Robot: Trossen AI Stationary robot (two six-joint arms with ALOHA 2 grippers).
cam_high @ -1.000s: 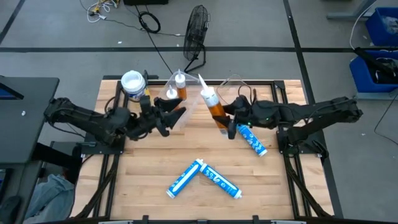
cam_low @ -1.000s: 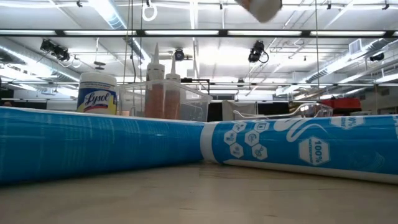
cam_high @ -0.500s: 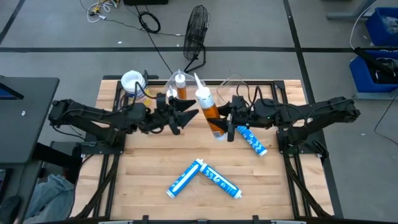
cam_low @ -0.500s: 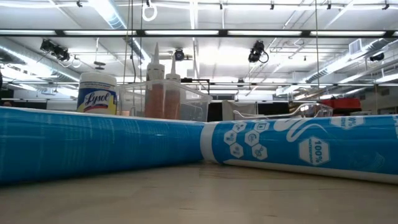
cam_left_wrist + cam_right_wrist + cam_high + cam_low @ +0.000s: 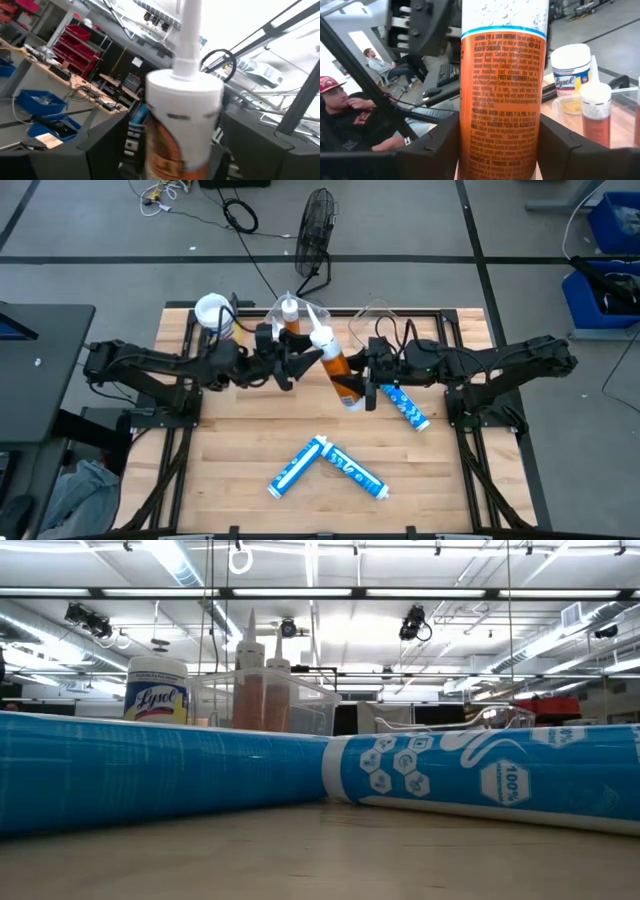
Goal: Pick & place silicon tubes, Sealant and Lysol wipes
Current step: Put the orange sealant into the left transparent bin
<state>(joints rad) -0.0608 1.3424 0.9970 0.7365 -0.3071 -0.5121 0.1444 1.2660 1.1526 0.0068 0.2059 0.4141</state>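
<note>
Fan [image 5: 315,225] beyond table [image 5: 250,440]; blue-white tubes [image 5: 330,465] lying near front.

**Orange tube fills the left wrist view**

An orange sealant tube [image 5: 182,125] with a white shoulder and a long white nozzle stands close in front of the camera, nearly upright. Behind it, a black wire ring [image 5: 218,62], a cable loop on the right arm. Farther off are red shelving [image 5: 75,42], a cluttered workbench [image 5: 80,82] and blue bins [image 5: 42,102].

wooden table [image 5: 240,450] | on it: three blue-white tubes [image 5: 298,465], Lysol wipes [image 5: 212,315], clear bin [image 5: 296,315], possibly safety glasses [image 5: 375,310]
</note>
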